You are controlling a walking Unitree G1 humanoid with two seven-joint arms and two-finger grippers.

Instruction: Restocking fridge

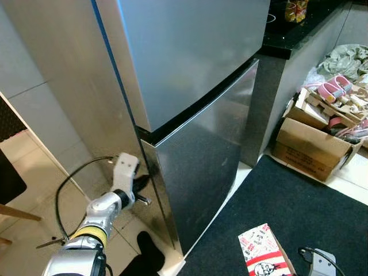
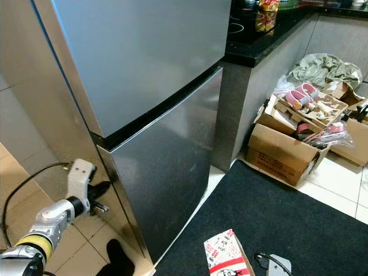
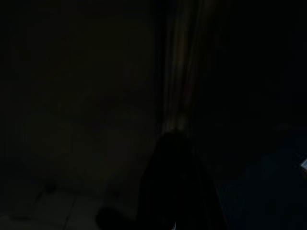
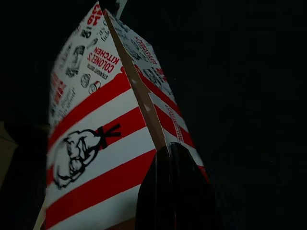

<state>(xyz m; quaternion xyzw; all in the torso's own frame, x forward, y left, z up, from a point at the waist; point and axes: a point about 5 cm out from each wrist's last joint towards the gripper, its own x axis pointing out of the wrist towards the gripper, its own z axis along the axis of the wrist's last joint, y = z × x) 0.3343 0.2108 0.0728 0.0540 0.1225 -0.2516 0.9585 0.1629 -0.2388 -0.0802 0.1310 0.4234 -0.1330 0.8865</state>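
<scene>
Fridge (image 1: 195, 86) shut before us; our left gripper (image 1: 142, 190) (fingers' spread unclear) touches its lower door's edge, while our right gripper (image 4: 175, 191) grasps a red-striped carton (image 1: 261, 253) above the mat (image 1: 287, 207).

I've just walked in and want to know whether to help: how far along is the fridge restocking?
Early stage. Nothing looks stocked yet: both doors of the fridge are shut. In hand: the right gripper holds a red-and-white striped food box low over the dark mat, while the left gripper is at the edge of the lower door. Left: open a door, put the box inside, close it.
</scene>
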